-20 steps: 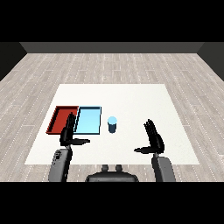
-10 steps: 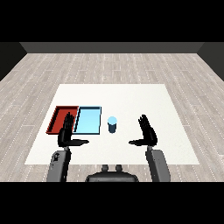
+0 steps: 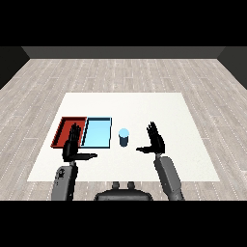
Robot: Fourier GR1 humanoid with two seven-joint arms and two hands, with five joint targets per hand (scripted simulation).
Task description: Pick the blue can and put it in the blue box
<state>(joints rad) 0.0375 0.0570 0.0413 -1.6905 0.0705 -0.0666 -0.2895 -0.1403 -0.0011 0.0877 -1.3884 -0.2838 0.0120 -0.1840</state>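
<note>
Since the earlier frame, the right hand (image 3: 156, 141) has been brought closer to the blue can (image 3: 124, 137), upright beside the blue tray (image 3: 97, 133), fingers spread for grasping, while the left hand (image 3: 73, 146) is also held open.

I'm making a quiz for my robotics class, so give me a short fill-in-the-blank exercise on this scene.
1. The blue can stands upright on the ____, outside both trays.
2. The blue tray lies between the can and the ____ tray.
3. The hand nearer the can is the ____ hand.
4. Both hands, the left hand included, have their fingers ____.

Missing words: table; red; right; open
</note>
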